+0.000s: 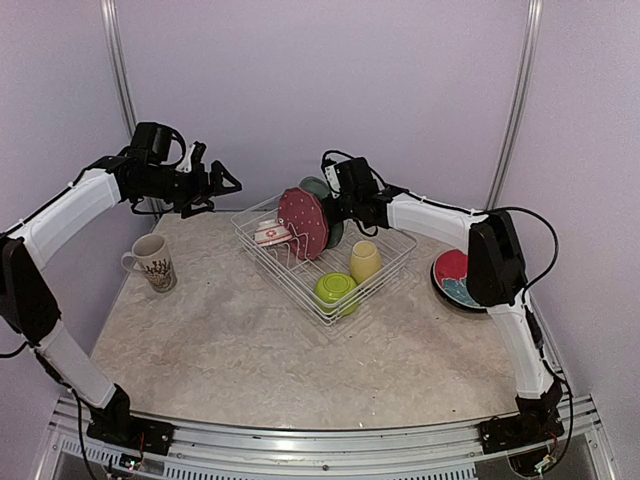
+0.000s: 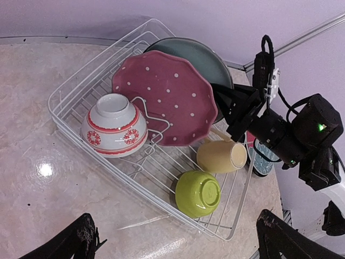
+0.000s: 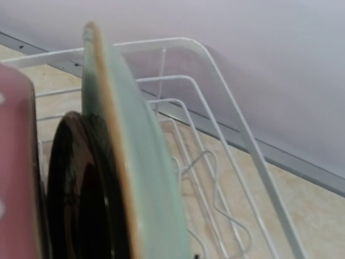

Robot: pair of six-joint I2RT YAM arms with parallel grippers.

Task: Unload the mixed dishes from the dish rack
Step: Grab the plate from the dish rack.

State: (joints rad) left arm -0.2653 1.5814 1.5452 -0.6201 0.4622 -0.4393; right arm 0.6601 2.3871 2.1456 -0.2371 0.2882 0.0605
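My right tool [image 1: 332,200] was at the back corner of the dish rack [image 2: 64,89], just above the middle of the top view. It was pressed in beside the plates that stood on edge in the slots. What mattered was how the teal plate [image 3: 135,178] lay to it. In my right wrist view the plate was edge-on and dead ahead, its rim running from the top of the frame down through the middle. A dark plate [image 3: 81,189] was packed just beside it on the left, and the pink dotted plate [image 2: 164,97] lay beyond that at the left edge. My own fingers were out of sight there, and in the left wrist view the plates hid them. So I could not tell whether the tool had closed on the rim or merely straddled it. I judged the lift would have to go straight up along the plate's own plane to clear the prongs and its neighbours.

My left tool [image 1: 222,188] hung wide open at the upper left of the top view, well apart from the rack. That made the right arm plainly the nearer one. The red-and-white bowl [image 2: 114,125], yellow cup [image 2: 221,155] and green bowl [image 2: 198,193] sat in the rack's nearer half. A mug [image 1: 152,262] stood on the desk [image 1: 250,360] at the left.
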